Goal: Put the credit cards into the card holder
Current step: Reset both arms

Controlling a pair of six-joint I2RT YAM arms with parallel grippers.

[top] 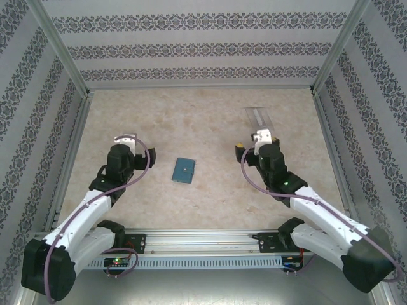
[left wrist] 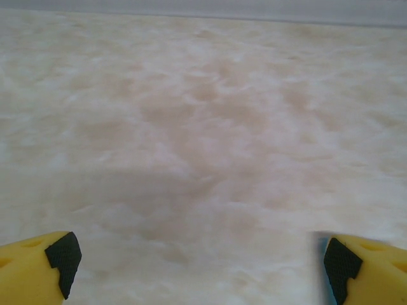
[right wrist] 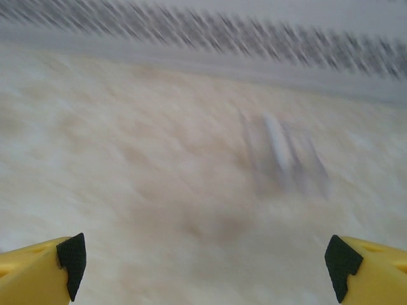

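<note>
both pincers are seen spread wide and grasping nothing. the left pincer [left wrist: 200,264] is held over bare surface [left wrist: 203,127]. the right pincer [right wrist: 203,267] is aimed at the clear plastic box [top: 259,117], which stands just beyond it toward the far right corner.

the card holder [top: 184,170] is laid flat and closed near the middle of the surface, between the two arms. its long axis is run roughly from near edge to far edge, the far end tipped slightly right. it is placed nearward of both pincers, to the right of the left one and to the left of the right one; the left is judged a little nearer.

the credit cards cannot be made out, and whether they are kept in the box cannot be told. if they are, the box is best reached by the right arm.
</note>
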